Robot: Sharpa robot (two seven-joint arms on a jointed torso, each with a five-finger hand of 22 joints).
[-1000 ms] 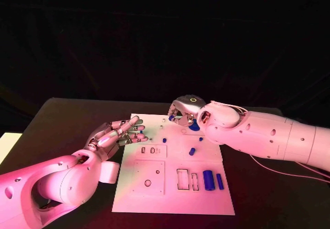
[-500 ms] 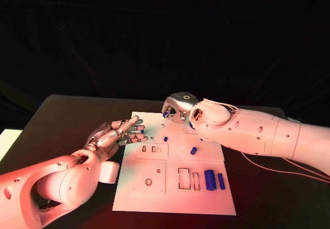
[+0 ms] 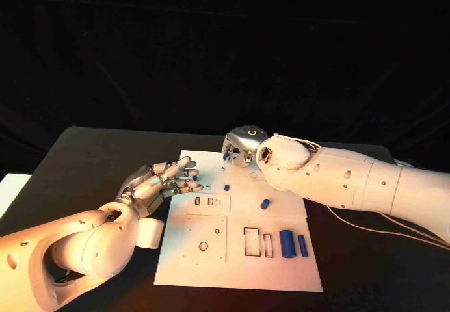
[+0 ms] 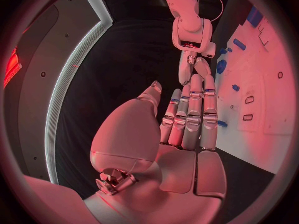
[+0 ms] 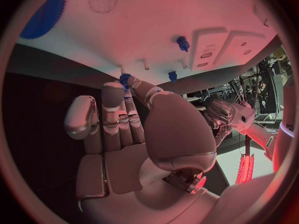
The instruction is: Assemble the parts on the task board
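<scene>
I see a dark room with warm light on the task board (image 3: 239, 260); wrist views glow red and bend at their rims.

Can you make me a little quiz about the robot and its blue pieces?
1. True or false: the left hand is holding a blue part.
2. Which hand is pinching a small blue gear at its fingers: A) left, B) right?
3. Fill in: the two blue cylinders lie side by side at the near right of the white task ____.

Key: 1 false, its fingers are apart and empty. 2 B. 3 board.
</scene>
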